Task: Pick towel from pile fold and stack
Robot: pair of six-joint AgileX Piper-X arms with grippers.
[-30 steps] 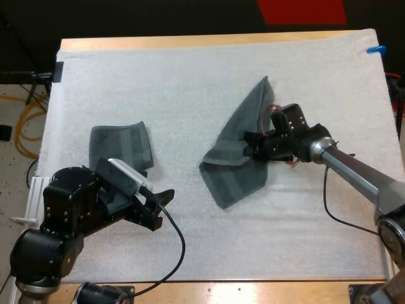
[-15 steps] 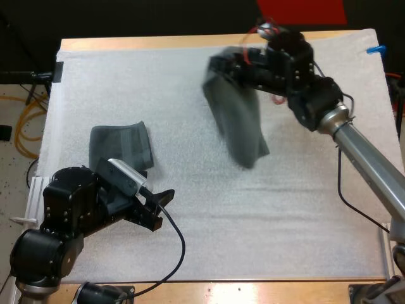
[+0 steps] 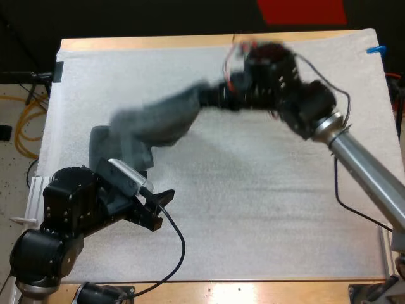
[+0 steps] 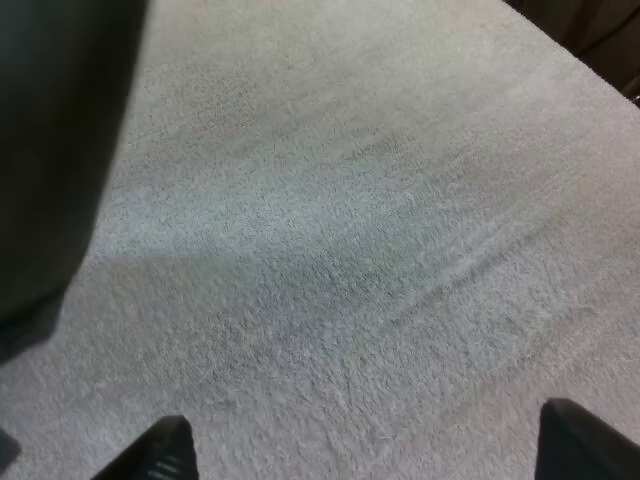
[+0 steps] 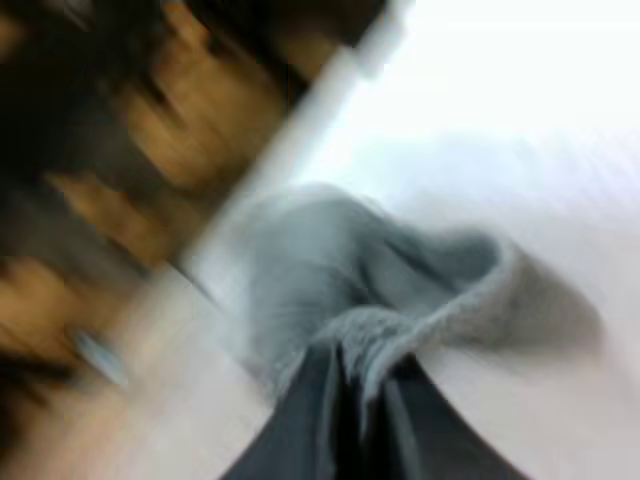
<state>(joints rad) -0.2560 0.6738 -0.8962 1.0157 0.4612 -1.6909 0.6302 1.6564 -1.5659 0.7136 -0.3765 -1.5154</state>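
My right gripper is shut on a dark grey-green towel, which trails out to the left above the mat, blurred by motion. Close up, its black fingers pinch a bunched edge of that towel. The towel's far end hangs over a folded towel that lies on the white mat at the left. Just in front of the folded towel, my left gripper is held high and open. Its two fingertips stand wide apart over bare mat.
A dark shape borders the mat beside my left gripper. The wooden table edge runs along the far side. Open mat stretches across the middle and right front.
My right arm lifted the towel off the mat and swung it from the far middle leftward, so it now trails out over the folded towel. The left arm has stayed still.
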